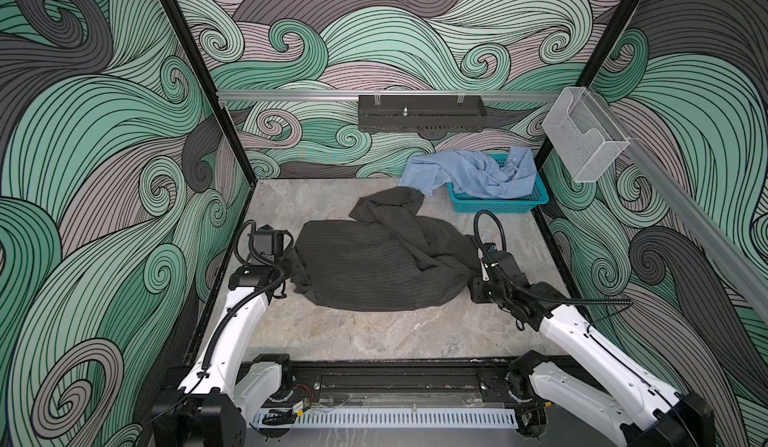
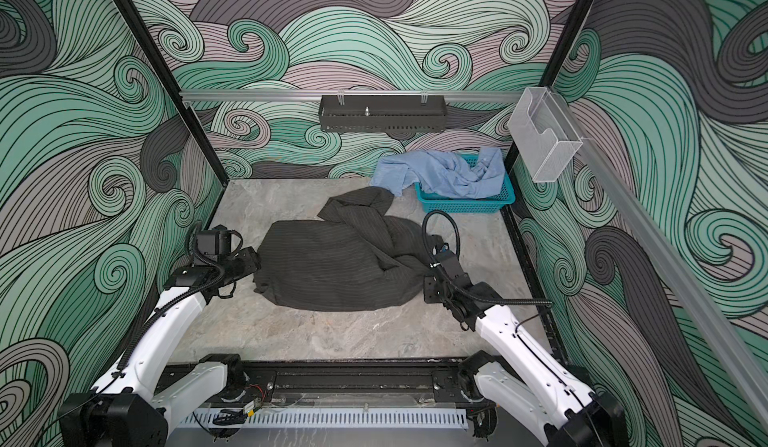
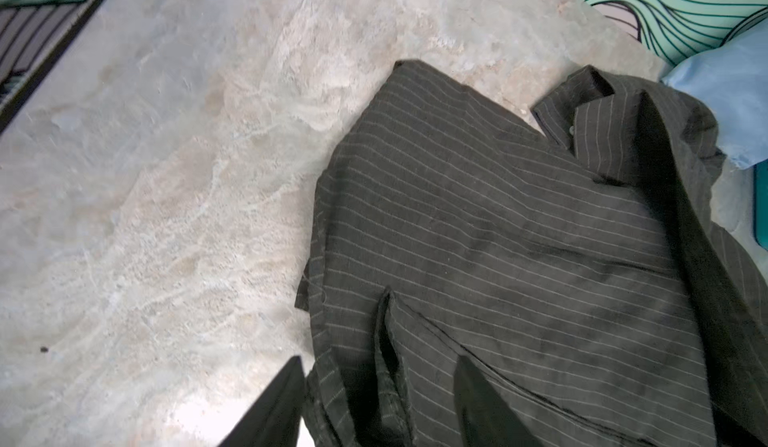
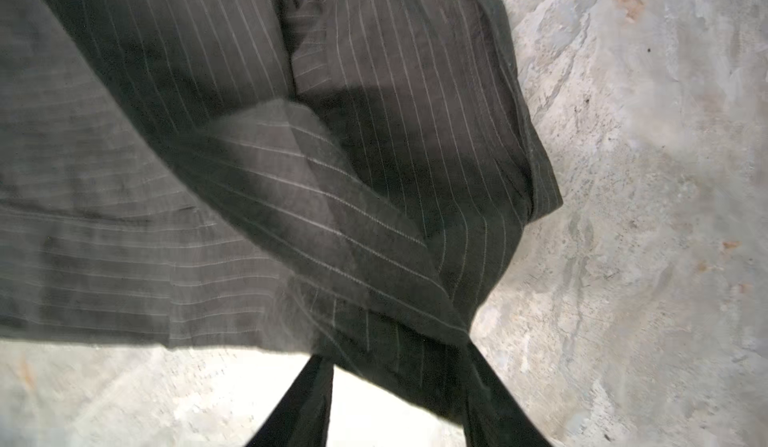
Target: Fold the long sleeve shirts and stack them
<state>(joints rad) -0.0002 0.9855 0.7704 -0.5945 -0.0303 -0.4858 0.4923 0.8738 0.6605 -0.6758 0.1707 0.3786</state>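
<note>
The dark pinstriped long sleeve shirt (image 1: 374, 266) (image 2: 340, 266) lies crumpled in the middle of the table, one sleeve trailing toward the back. My left gripper (image 1: 293, 258) (image 3: 378, 357) is at its left edge, open, with a fold of the shirt (image 3: 498, 237) lying loose between the fingers. At the shirt's right end my right gripper (image 1: 473, 285) (image 4: 395, 351) is open too, and a twisted bunch of cloth (image 4: 291, 174) drapes across its fingers. The light blue shirt (image 1: 478, 174) (image 2: 449, 174) hangs half out of the teal basket (image 1: 498, 206).
The basket stands at the back right corner of the marbled table (image 1: 374, 332). A black perforated tray (image 1: 419, 118) hangs on the back rail and a white wire-mesh holder (image 1: 586, 137) on the right wall. Patterned walls close in on three sides.
</note>
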